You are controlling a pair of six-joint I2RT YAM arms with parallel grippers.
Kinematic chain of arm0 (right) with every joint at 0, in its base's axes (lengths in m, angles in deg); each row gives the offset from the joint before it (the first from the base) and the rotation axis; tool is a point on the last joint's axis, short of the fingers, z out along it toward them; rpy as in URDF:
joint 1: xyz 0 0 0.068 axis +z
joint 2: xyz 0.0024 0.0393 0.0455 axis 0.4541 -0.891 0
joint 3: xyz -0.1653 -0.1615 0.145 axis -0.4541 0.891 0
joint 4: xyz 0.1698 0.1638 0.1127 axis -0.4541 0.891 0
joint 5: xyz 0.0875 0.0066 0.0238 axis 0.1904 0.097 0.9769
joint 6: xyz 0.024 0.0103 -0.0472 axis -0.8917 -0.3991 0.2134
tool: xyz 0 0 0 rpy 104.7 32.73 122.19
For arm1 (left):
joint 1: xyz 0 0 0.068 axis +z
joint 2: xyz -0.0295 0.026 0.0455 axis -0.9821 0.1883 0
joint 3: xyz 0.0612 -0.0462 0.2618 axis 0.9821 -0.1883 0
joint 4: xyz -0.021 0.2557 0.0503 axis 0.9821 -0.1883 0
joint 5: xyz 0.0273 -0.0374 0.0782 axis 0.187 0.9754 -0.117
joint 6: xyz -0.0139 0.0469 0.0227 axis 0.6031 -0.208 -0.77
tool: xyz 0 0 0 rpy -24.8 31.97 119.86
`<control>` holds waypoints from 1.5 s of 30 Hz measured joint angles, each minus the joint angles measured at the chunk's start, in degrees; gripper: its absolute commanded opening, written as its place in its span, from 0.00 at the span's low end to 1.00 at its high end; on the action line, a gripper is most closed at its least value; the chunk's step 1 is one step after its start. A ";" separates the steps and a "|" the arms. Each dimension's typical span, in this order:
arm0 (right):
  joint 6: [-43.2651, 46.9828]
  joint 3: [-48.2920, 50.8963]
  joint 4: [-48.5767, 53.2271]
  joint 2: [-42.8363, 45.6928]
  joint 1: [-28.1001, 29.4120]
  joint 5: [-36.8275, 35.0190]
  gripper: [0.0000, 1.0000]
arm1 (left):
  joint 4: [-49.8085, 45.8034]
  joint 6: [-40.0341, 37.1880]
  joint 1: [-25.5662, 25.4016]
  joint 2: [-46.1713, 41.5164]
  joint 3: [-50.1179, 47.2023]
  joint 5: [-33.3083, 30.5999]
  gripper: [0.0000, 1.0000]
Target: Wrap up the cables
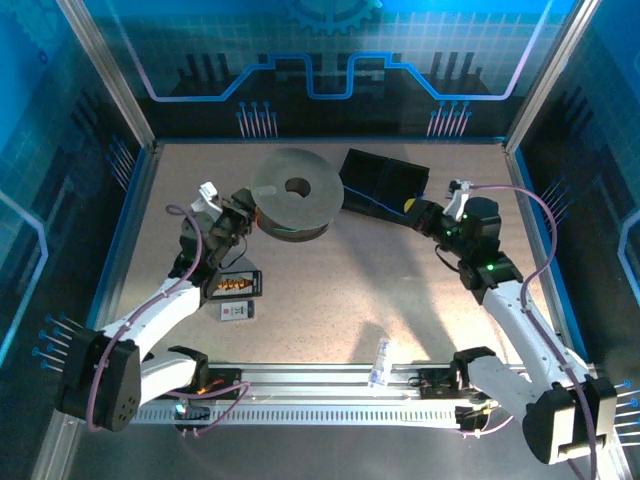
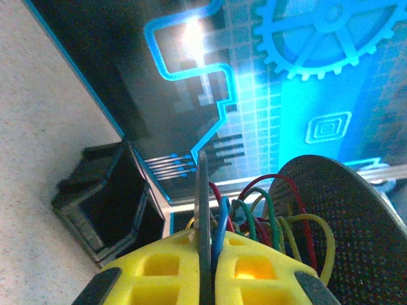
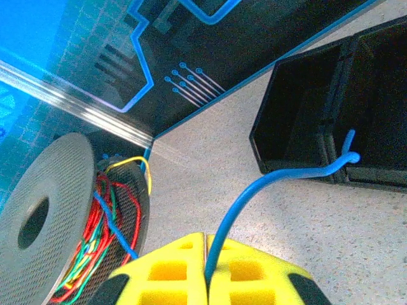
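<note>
Two tools were closed. The left tool (image 2: 205,244) clamped a thin grey flange of the spool (image 1: 295,190), which hung well above the surface (image 1: 350,300). The right tool (image 3: 205,248) gripped a blue cable (image 3: 254,190) arching toward the black box (image 3: 305,114). Red, green, yellow and blue cables (image 3: 95,254) sat wound on the spool.

We are stretching our left arm (image 1: 165,305) and right arm (image 1: 520,310) from the table's (image 1: 330,310) near edge toward its far middle. Our left gripper (image 1: 243,213) is pressing its jaws together; our right gripper (image 1: 415,213) is pinching a blue cable (image 3: 286,172) between shut jaws.
</note>
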 measured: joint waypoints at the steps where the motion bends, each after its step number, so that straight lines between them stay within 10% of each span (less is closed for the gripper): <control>1: 0.04 0.00 0.02 0.00 1.60 -1.22 0.00 | -0.70 -0.11 0.00 -0.35 -0.11 -0.90 0.00; 17: 2.89 5.22 -2.03 0.42 23.21 -19.65 0.00 | -12.20 -8.96 -3.50 -6.12 -0.24 -12.55 0.00; 45: 16.50 -0.26 -5.40 -8.98 44.17 -32.72 0.00 | -27.23 -19.76 -13.57 -4.74 6.38 -31.32 0.00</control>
